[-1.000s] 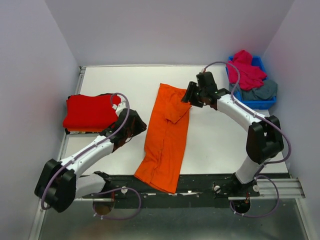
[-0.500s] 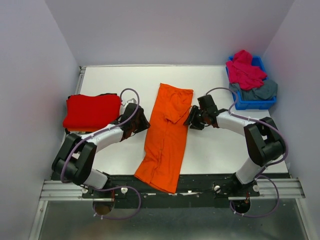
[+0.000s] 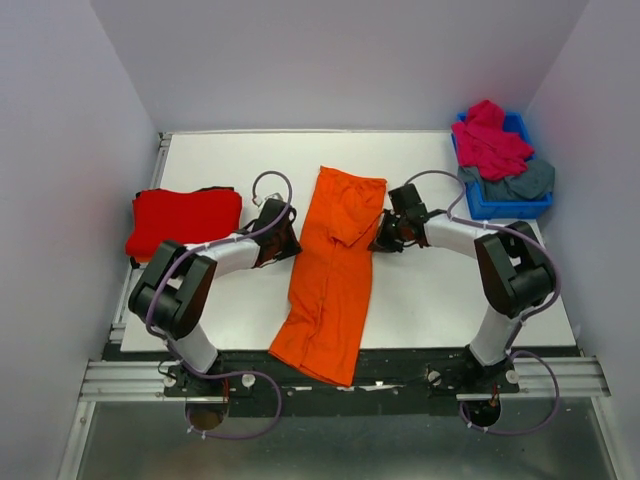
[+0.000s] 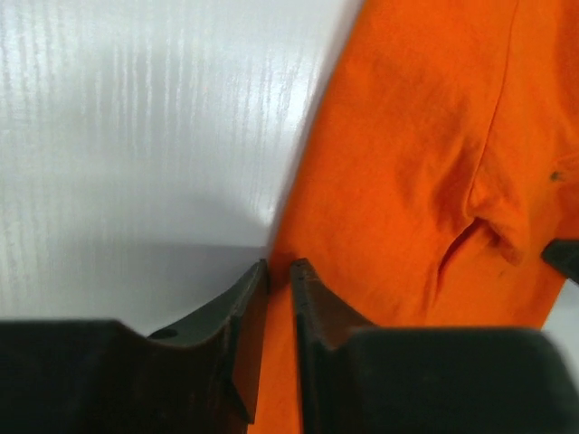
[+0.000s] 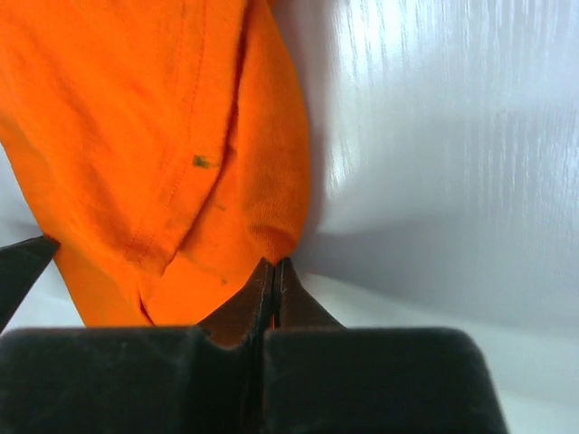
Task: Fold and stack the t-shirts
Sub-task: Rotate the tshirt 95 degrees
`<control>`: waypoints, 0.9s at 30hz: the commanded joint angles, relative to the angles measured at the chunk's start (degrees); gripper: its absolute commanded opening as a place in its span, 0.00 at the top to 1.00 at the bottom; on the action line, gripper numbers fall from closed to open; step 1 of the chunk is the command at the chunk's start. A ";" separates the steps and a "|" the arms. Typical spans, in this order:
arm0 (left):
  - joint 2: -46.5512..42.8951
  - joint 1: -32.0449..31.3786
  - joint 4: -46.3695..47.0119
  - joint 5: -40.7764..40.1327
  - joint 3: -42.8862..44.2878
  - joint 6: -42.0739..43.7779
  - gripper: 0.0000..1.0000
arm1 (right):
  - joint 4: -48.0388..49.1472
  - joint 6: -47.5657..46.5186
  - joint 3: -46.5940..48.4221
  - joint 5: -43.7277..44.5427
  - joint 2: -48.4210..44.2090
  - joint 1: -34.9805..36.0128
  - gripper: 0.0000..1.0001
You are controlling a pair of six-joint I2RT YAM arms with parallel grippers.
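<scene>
The orange t-shirt (image 3: 335, 270) lies folded into a long strip down the middle of the table. My left gripper (image 3: 290, 245) is low at its left edge. In the left wrist view its jaws (image 4: 280, 268) are drawn close with orange cloth (image 4: 407, 154) in the narrow gap. My right gripper (image 3: 378, 243) is at the shirt's right edge, by the folded sleeve. Its jaws (image 5: 274, 264) are shut, with a sliver of the orange cloth (image 5: 181, 136) pinched at the tips. The red t-shirt (image 3: 183, 222) lies folded at the left. The magenta t-shirt (image 3: 490, 140) and the grey-blue t-shirt (image 3: 528, 182) are heaped at the back right.
A small blue bin (image 3: 510, 210) at the back right holds the magenta and grey-blue shirts. The white table (image 3: 440, 290) ends at a black rail near the arm bases. Grey walls close in on both sides.
Both arms came down to the orange shirt's edges, the left from the left and the right from farther back. Both sets of jaws closed.
</scene>
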 commanded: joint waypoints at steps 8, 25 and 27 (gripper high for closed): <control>10.74 0.59 -3.14 -2.06 10.07 1.18 1.00 | -9.29 -4.83 14.56 3.88 8.23 -4.18 0.99; 22.97 1.82 -4.90 -2.94 27.31 -2.43 0.90 | -17.91 -6.86 41.47 -2.63 24.86 -11.05 0.67; 20.52 1.82 -3.23 -2.85 25.03 -1.29 0.78 | -16.34 -7.03 38.67 -2.72 22.14 -11.05 0.53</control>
